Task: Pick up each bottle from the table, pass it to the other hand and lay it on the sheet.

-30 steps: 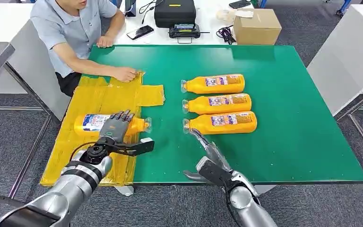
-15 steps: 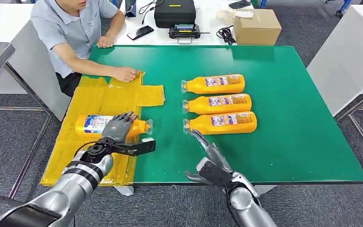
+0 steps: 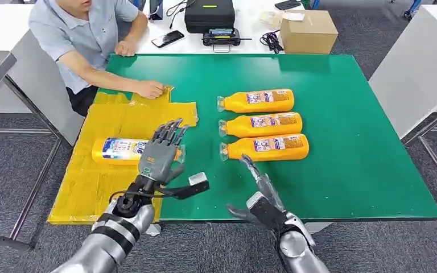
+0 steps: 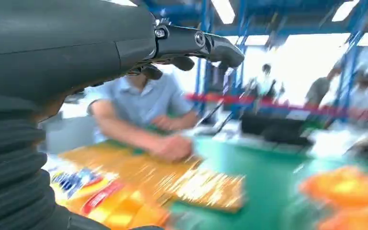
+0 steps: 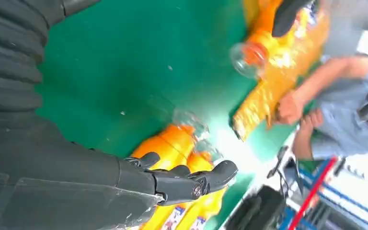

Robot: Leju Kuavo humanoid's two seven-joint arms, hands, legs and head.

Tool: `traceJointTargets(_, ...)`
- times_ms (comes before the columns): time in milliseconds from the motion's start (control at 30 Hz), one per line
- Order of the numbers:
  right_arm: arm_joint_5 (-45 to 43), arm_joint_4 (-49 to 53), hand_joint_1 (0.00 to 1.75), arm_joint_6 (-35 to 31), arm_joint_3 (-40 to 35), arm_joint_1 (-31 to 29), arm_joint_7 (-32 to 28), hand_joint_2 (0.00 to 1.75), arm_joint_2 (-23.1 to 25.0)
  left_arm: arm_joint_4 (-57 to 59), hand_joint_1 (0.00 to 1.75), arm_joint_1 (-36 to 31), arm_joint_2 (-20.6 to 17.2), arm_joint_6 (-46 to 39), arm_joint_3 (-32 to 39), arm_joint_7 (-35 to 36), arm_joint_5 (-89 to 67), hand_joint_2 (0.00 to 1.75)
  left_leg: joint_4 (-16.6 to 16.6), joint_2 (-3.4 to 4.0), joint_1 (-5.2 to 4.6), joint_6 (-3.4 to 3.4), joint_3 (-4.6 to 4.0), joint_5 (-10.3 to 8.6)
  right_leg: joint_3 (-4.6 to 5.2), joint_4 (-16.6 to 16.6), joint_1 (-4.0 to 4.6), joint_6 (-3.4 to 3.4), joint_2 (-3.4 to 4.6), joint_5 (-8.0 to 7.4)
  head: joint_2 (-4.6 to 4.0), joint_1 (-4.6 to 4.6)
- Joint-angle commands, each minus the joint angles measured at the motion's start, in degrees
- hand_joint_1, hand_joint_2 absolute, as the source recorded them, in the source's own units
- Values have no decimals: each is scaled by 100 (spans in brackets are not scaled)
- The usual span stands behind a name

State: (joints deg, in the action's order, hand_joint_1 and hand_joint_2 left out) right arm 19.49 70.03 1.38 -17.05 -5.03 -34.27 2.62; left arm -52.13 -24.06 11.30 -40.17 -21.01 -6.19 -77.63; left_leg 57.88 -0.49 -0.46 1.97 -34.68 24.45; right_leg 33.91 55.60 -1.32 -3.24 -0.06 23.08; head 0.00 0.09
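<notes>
- Left hand (image 3: 160,154) at lower centre-left of the head view, fingers spread and pointing up-frame, holding nothing; raised over the neck end of the bottle on sheet (image 3: 124,151).
- That bottle lies on its side on the yellow sheet (image 3: 99,187), left of frame centre; body runs left of the hand, cap end shows just right of it. Can't tell if the hand touches it.
- Right hand (image 3: 260,190) at lower centre, fingers apart and stretched up-frame, empty. Its fingertips sit just beside the cap end of the nearest bottle (image 3: 266,147); no clear contact.
- Three bottles lie side by side at mid-frame on the green counter (image 3: 347,136), caps to the left: nearest one, middle bottle (image 3: 262,124) above it, far bottle (image 3: 256,100) at top of the row.
- Right wrist view: blurred, orange bottles beyond the open fingers.
- Person (image 3: 85,40) at upper left, one hand (image 3: 150,89) resting on the sheet's far edge.
- Behind the counter, top of frame: black case (image 3: 209,14), cardboard box (image 3: 308,31), phone (image 3: 168,38).
</notes>
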Motion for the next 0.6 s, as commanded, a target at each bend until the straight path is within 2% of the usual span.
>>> traceJointTargets(33, -136, -156, 0, 35, 105, -60, -71, 175, 144, -1468, 0, 572, 259, 17, 870, -487, -481, 175, 4, 9, 7, -11, 12, 10, -12, 1, 8, 14, 7, 7, 0, 0)
traceJointTargets(100, -186, -64, 0, -23, 146, 5, -103, 175, 159, -1673, 0, 721, 457, 17, 1054, -1025, 43, 175, 7, 18, 12, -15, 21, 15, -19, 0, 13, 19, 15, 8, 0, 0)
traceJointTargets(133, -174, 50, 0, -254, 235, 70, -165, 175, 216, -1758, 0, 807, 646, 17, 1201, -1429, 541, 175, 3, 13, 9, -12, 14, 10, -13, 1, 10, 15, 10, 6, 0, 0)
traceJointTargets(167, -325, 285, 0, -306, 331, 187, -126, 175, 273, -1591, 0, 880, 846, 17, 1248, -2204, 1930, 175, 3, 5, 7, -9, 7, 6, -8, 0, 7, 11, 3, 5, 0, 0)
traceJointTargets(200, -765, 465, 0, -76, 465, 271, -53, 175, 328, -1569, 0, 927, 803, 17, 921, -2432, 2976, 175, 5, 1, 10, -12, 14, 11, -17, 0, 11, 16, -1, 10, 0, 0)
traceJointTargets(267, -1158, 786, 0, 106, 570, 383, 215, 175, 299, -1925, 0, 1102, 628, 17, 347, -2588, 4376, 175, 1, -8, 3, -7, 8, 6, -10, -1, 4, 10, -9, 9, 0, 0)
traceJointTargets(367, -499, 795, 0, -285, 501, 276, 348, 175, -29, -2067, 0, 1180, 458, 54, -250, -2524, 5628, 175, 2, -4, 2, -7, 6, 8, -8, 1, 3, 10, -4, 9, 0, 0)
traceJointTargets(467, -485, 744, 0, -267, 545, 248, 335, 175, -43, -2041, 0, 1168, 437, 17, -306, -2548, 5707, 175, -1, -10, 4, -6, 9, 6, -12, -5, 5, 10, -12, 7, 0, 0)
traceJointTargets(500, -152, 694, 0, -367, 429, 198, 344, 175, -162, -2008, 0, 1144, 398, 202, -385, -2515, 6085, 175, -2, -10, 0, -4, 3, 3, -4, -4, 1, 8, -9, 4, 0, -2)
traceJointTargets(533, 95, 693, 0, -471, 377, 164, 380, 0, -269, -2018, 0, 1171, 389, 400, -442, -2504, 6327, 175, 2, -8, 6, -9, 13, 10, -17, -4, 7, 14, -8, 8, 0, 0)
traceJointTargets(600, 770, 814, 0, -880, 333, 147, 395, 0, -487, -2092, 0, 1290, 408, 641, -575, -2488, 6771, 175, -2, -3, -1, -4, 7, 5, -8, -4, 0, 8, -2, 4, 0, -2)
